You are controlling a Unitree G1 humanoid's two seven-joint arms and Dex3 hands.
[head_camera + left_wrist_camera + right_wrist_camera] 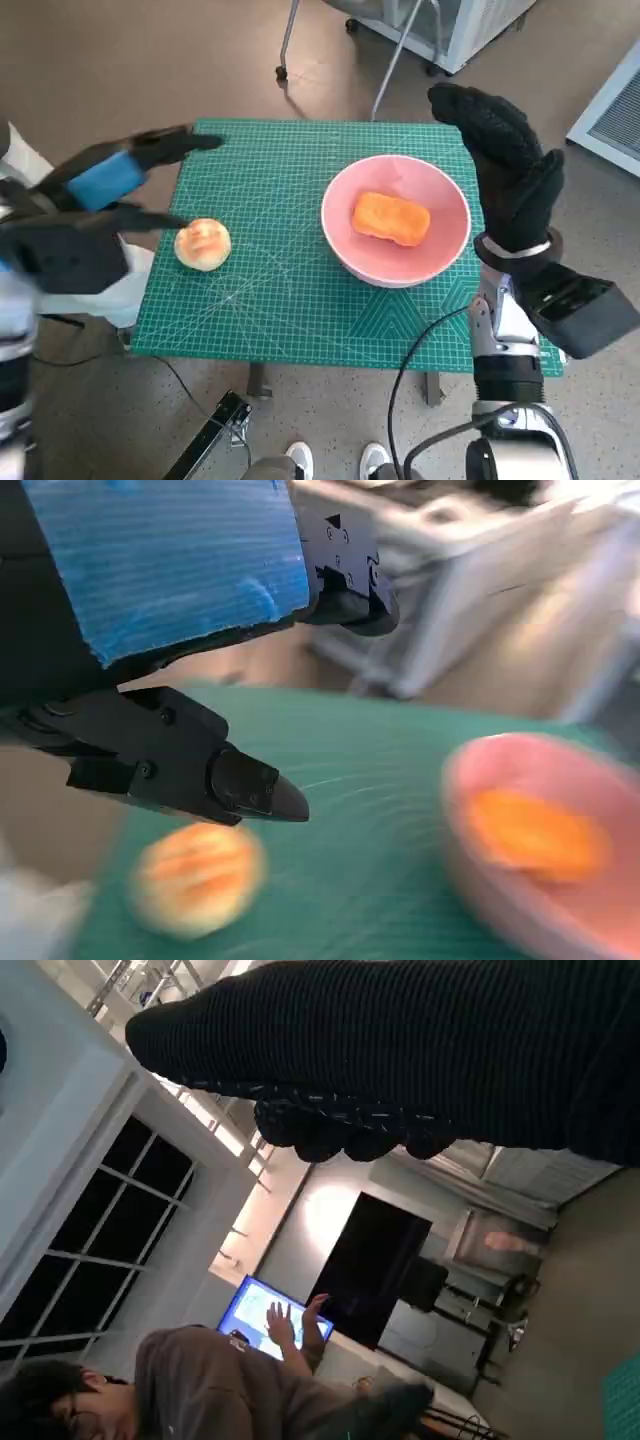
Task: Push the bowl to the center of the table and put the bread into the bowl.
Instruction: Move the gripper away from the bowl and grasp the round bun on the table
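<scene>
Left hand (95,215) spread wide, empty, beside bun (203,244); right hand (505,165) flat, empty.

Brown floor (120,70), dark windows (90,1250), lit screen (265,1322)

One pink bowl (396,220) stands on the green surface (290,300), to the right of its middle. Two pieces of bread are in view: one orange, oblong piece (390,218) lying inside the bowl, and one round, pale bun (203,244) on the surface well to the left of the bowl. Two hands show, both empty: one left hand (90,215) with blue tape, raised left of the bowl near the bun with its fingers (250,785) apart, and one gloved right hand (510,170), raised just right of the bowl with its fingers straight. One person (180,1390) appears in the right wrist view. Two white shoes (335,460) show on the floor below the surface's near edge.
</scene>
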